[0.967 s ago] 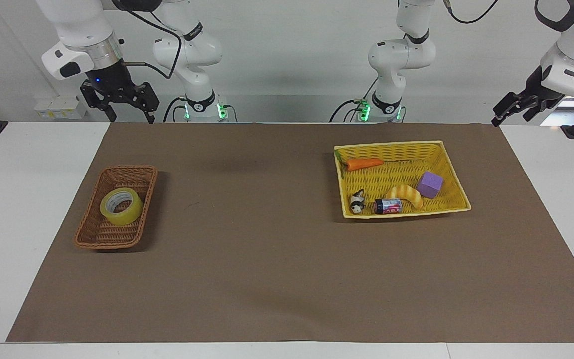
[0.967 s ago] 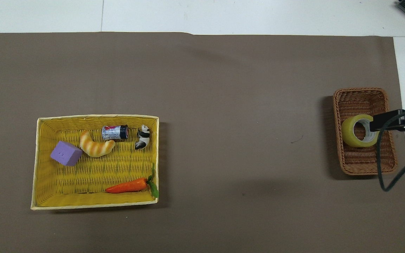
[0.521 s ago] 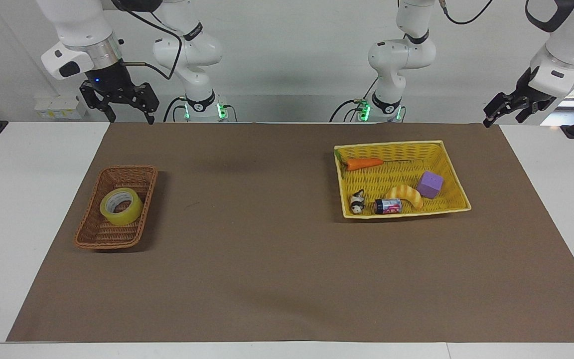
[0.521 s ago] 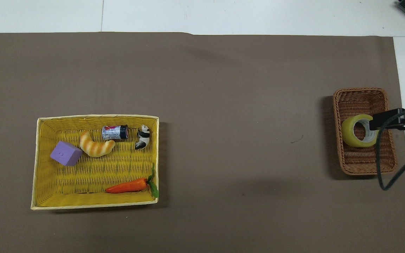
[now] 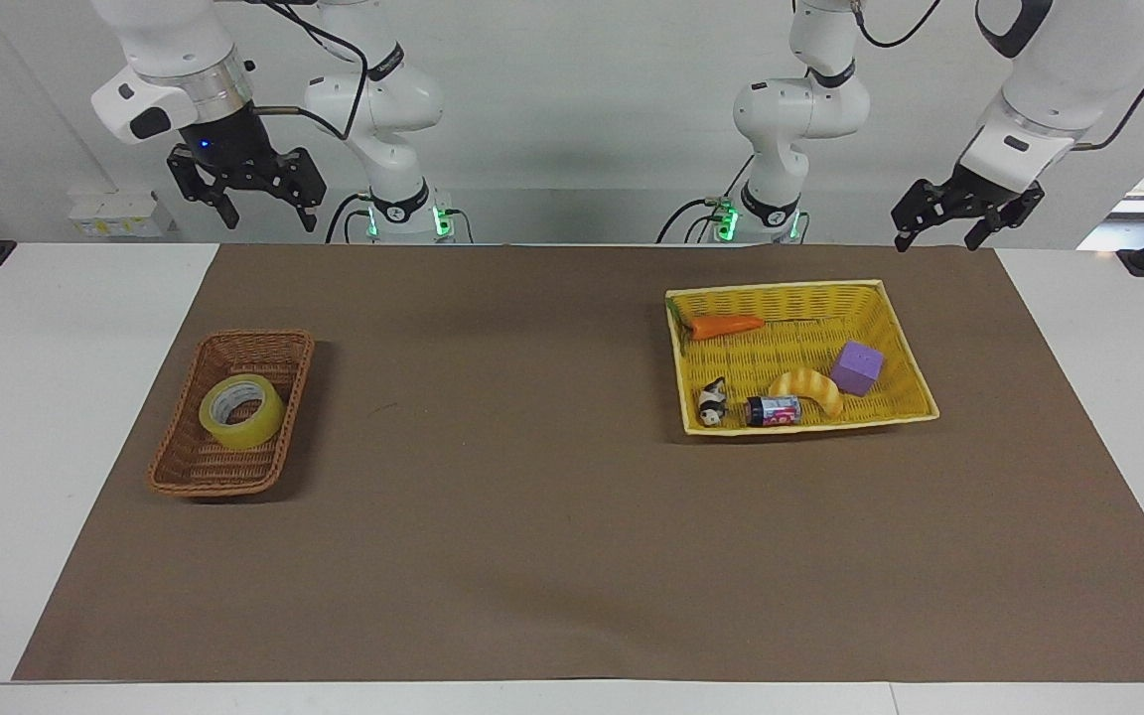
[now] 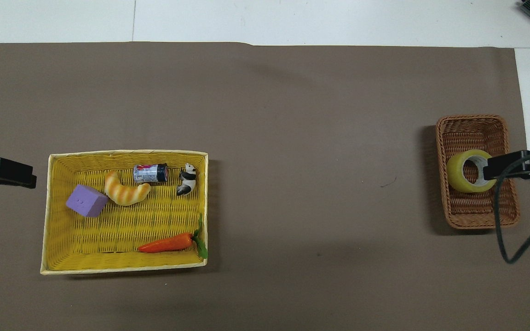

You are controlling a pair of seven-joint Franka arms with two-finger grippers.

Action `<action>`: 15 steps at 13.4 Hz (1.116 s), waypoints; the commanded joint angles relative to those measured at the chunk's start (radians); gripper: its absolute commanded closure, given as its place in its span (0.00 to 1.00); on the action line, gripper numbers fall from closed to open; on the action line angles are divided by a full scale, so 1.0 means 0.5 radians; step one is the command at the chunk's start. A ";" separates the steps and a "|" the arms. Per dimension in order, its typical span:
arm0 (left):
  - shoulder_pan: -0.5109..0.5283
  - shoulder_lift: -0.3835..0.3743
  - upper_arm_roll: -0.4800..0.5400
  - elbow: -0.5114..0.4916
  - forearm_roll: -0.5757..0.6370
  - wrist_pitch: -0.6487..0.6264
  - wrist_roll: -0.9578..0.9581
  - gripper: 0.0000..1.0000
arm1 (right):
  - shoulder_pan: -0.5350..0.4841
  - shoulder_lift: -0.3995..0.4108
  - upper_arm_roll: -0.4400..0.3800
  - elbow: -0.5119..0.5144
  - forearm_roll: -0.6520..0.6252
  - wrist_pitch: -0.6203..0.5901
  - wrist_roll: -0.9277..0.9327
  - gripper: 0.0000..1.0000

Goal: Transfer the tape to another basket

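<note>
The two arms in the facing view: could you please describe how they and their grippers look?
Both arms are glossy white with rounded segments, black joint rings and green lights at their bases. The right arm carries a silver wrist band and a small blue light above its black right gripper. The left gripper is black too. Black cables loop along both arms.

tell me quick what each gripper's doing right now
Left gripper: open, empty, raised near the yellow basket.
Right gripper: open, empty, raised; tape roll lies in the wicker basket.
</note>
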 commanded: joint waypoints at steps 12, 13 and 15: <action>0.002 -0.026 0.034 0.017 -0.022 -0.065 0.012 0.00 | -0.010 -0.040 0.004 -0.042 -0.014 -0.008 -0.086 0.00; 0.002 -0.026 0.034 0.017 -0.022 -0.068 0.019 0.00 | -0.007 -0.040 0.004 -0.042 -0.011 -0.008 -0.086 0.00; -0.001 -0.023 0.034 0.020 -0.022 -0.053 0.019 0.00 | -0.007 -0.040 0.004 -0.042 -0.014 -0.008 -0.083 0.00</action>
